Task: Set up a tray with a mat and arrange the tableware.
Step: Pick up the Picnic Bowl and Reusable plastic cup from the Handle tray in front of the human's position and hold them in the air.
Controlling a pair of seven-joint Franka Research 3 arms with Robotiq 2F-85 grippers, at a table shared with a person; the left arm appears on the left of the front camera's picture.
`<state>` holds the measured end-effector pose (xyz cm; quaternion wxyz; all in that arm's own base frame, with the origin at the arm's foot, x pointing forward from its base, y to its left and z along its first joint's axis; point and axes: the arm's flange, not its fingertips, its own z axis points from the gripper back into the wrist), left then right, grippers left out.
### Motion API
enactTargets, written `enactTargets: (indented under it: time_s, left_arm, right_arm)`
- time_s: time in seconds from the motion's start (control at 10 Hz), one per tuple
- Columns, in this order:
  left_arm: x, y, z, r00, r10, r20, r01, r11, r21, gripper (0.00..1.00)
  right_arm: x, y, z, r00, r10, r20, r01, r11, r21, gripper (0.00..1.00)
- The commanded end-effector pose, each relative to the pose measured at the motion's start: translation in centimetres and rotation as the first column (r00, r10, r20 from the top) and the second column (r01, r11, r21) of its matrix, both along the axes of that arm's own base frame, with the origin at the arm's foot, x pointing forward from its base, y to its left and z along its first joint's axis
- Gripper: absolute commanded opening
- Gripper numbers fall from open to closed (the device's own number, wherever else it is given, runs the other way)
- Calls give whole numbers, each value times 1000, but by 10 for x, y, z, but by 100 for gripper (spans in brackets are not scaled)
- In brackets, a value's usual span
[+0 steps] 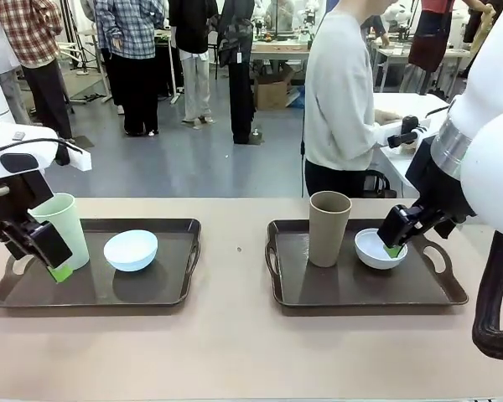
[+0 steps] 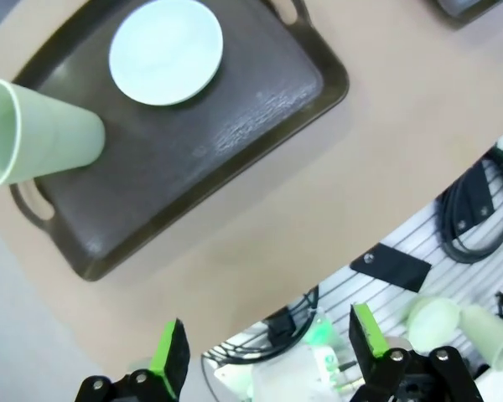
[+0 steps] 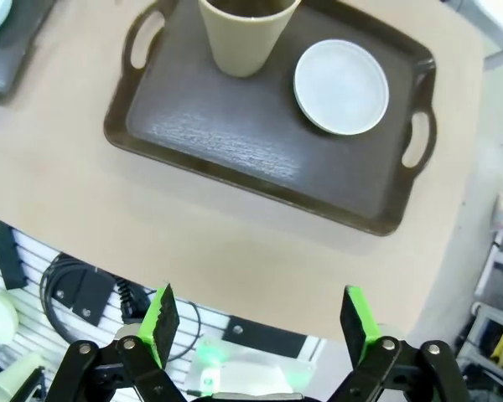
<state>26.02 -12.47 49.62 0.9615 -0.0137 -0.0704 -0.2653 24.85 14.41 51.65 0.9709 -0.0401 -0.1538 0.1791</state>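
Nearest us, our left jaws and right jaws hang spread and empty, touching nothing. On the table (image 1: 235, 352), the left tray (image 1: 151, 298) holds the green tumbler (image 1: 67, 219) and blue bowl (image 1: 131, 249), the right tray (image 1: 360, 302) the brown tumbler (image 1: 329, 228) and white bowl (image 1: 370, 249), upright and paired, we judge, as one setting each. Beyond stands a person (image 1: 339, 92).

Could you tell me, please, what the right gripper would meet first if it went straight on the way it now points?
Most likely the bare table, just short of the near rim of the right-hand tray. Depth is unclear, so the right gripper might reach the tray floor instead.
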Motion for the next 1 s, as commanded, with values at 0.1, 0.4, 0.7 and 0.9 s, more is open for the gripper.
enactTargets:
  time_s: [0.1,0.4,0.7,0.9]
  left_arm:
    - [34,19,8,999,-18,-34,10,975,-222,100]
    - [47,87,20,998,53,-28,-59,835,-547,100]
    - [39,164,23,985,161,-60,-150,639,-755,100]
    - [26,208,23,958,252,-140,-261,554,-791,100]
  right_arm:
    - [31,-48,6,998,-3,-63,18,972,236,100]
    - [29,-134,13,993,-74,-91,111,842,528,100]
    - [-2,-219,12,982,-175,-68,167,654,738,100]
    - [-28,-268,6,970,-232,-75,194,547,815,100]
